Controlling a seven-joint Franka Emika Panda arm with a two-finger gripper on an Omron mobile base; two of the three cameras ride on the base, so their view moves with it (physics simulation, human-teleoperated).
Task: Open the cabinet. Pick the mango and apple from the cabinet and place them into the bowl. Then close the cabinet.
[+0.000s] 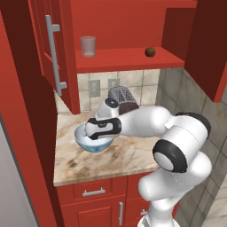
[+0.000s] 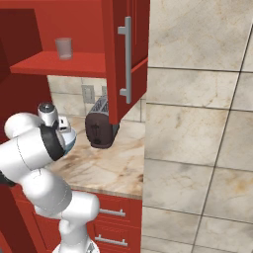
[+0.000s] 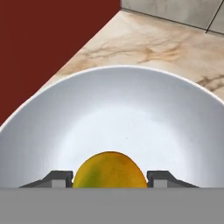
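The cabinet (image 1: 128, 58) stands open, both doors swung wide. The dark red apple (image 1: 150, 52) rests on its red shelf at the right. On the counter below sits the pale blue bowl (image 1: 98, 145), whose rim (image 2: 70, 140) peeks out from behind my arm in the right base view. My gripper (image 3: 110, 180) points down into the bowl's whitish inside (image 3: 113, 113), shut on the yellow-green mango (image 3: 109, 170), one fingertip against each side of it. The mango hangs low over the bowl's bottom; I cannot tell whether it touches.
A clear glass cup (image 1: 88, 46) stands on the shelf left of the apple. A dark toaster (image 1: 122, 95) sits to the right of the bowl, toward the back of the counter. The open left door (image 1: 53, 53) and right door (image 2: 126, 59) jut out over the counter (image 1: 124, 159).
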